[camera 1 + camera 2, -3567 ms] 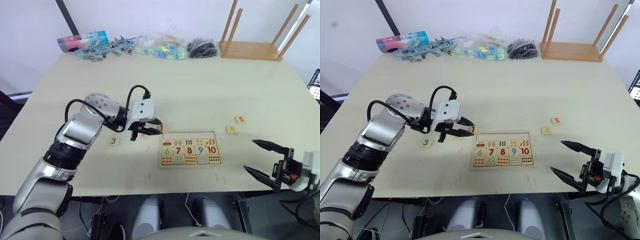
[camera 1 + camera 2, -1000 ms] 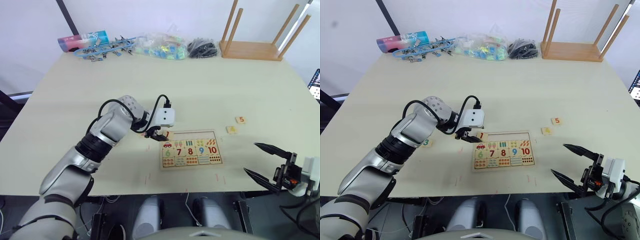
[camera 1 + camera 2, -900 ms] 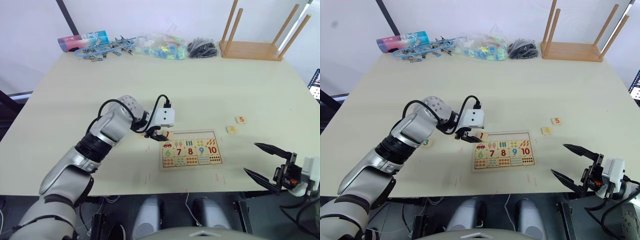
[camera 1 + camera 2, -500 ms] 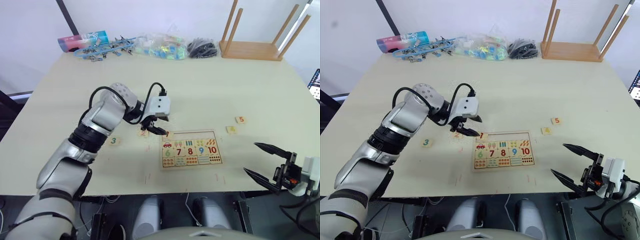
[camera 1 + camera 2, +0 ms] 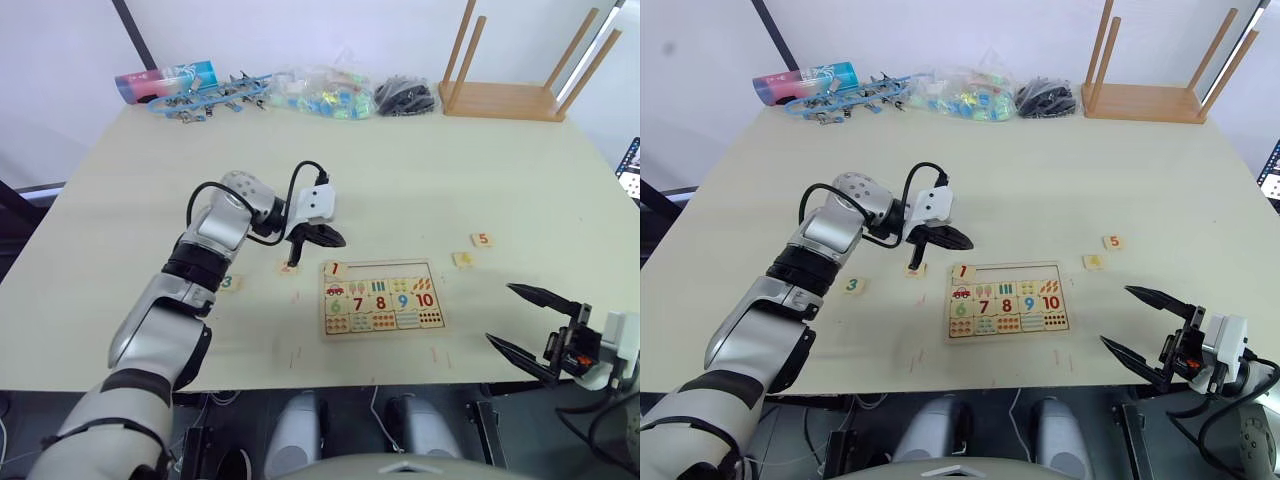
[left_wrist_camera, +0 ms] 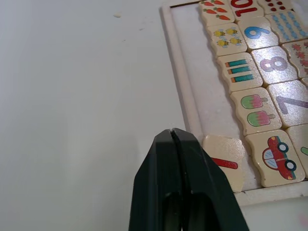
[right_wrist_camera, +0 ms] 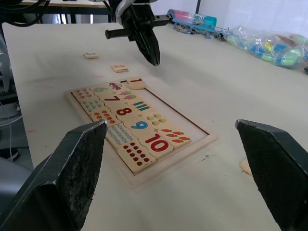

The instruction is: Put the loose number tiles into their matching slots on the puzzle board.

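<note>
The puzzle board [image 5: 400,264] lies flat near the table's front, with big numbers 6 to 10 and picture tiles below a pale row of slots [image 5: 395,271]. Tile 1 [image 5: 335,269] sits in the leftmost slot. My left gripper [image 5: 340,240] hovers just behind that corner, shut and holding nothing, its fingers [image 6: 172,144] pressed together. Tile 2 [image 5: 288,266] and tile 3 [image 5: 229,283] lie on the table left of the board. Tile 4 [image 5: 462,259] and tile 5 [image 5: 482,239] lie to its right. My right gripper [image 5: 500,312] is open at the front right edge.
An upturned wooden stool [image 5: 505,95] stands at the back right. Along the back edge lie a black bundle [image 5: 405,95], a bag of coloured pieces [image 5: 320,95], blue clips [image 5: 210,98] and a printed cylinder [image 5: 165,80].
My left gripper has pulled back from the board's top-left corner toward the far side and shut. Tile 1 stays in its slot. The right arm has not moved.
</note>
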